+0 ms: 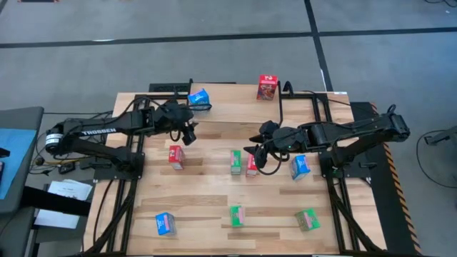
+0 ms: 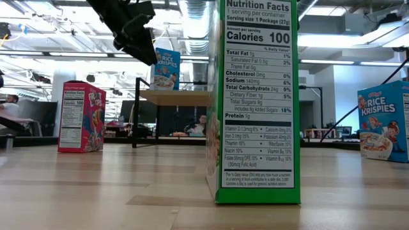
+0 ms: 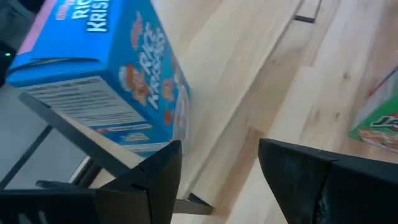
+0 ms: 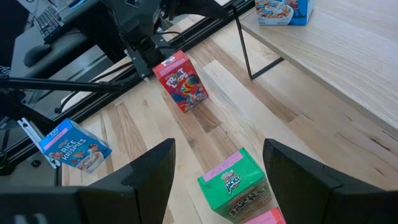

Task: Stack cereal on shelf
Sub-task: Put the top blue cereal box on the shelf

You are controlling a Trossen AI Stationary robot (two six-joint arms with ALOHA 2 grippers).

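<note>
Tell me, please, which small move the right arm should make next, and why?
Probably hold the right gripper still while the left arm works at the shelf. Its fingers stand open and empty with the small green cardboard cereal box well below and ahead of them. One blue cardboard cereal box already sits on the light wooden shelf, beside the left gripper.

Open-plan lab or office: exposed ceiling ducts (image 2: 192,13), strip lights, desks behind a wooden robot table (image 1: 214,193).
</note>
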